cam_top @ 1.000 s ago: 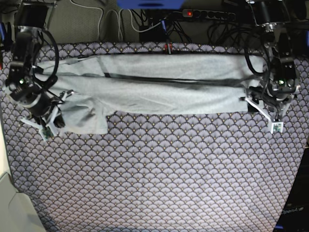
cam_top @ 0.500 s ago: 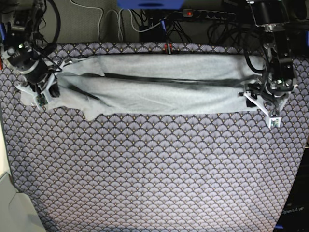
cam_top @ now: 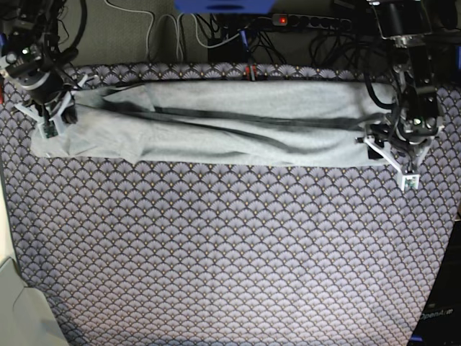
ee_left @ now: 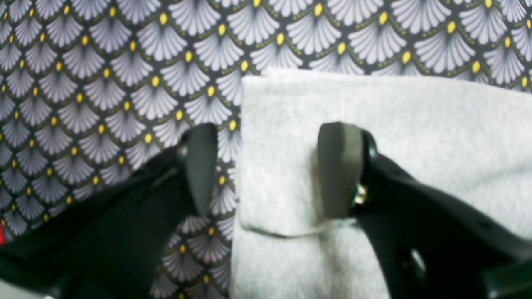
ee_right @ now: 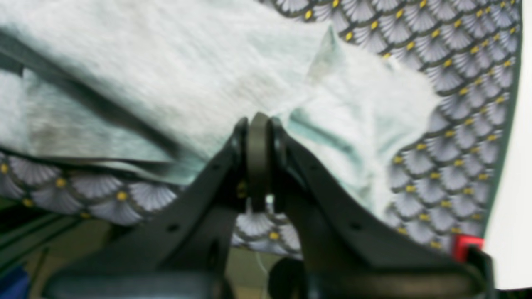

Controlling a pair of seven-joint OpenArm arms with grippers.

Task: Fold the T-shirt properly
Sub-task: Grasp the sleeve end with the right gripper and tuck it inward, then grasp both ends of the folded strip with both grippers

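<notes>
The light grey T-shirt (cam_top: 230, 122) lies folded into a long band across the far part of the scallop-patterned tablecloth (cam_top: 230, 252). My right gripper (cam_top: 61, 108) is at the band's left end in the base view. In the right wrist view it (ee_right: 258, 137) is shut on a raised pinch of the T-shirt (ee_right: 187, 70). My left gripper (cam_top: 374, 144) is at the band's right end. In the left wrist view it (ee_left: 270, 170) is open; one finger (ee_left: 338, 174) rests over the T-shirt's corner (ee_left: 395, 120), the other finger (ee_left: 201, 166) over the cloth.
A power strip (cam_top: 310, 21) with a red light and several cables lie behind the table's far edge. The table's left edge borders a pale surface (cam_top: 14, 310). The tablecloth's red-tagged corner (ee_right: 465, 245) shows in the right wrist view.
My right gripper has moved back and to the left with the shirt's end, pulling the hanging flap up into a flat band. My left gripper has barely moved.
</notes>
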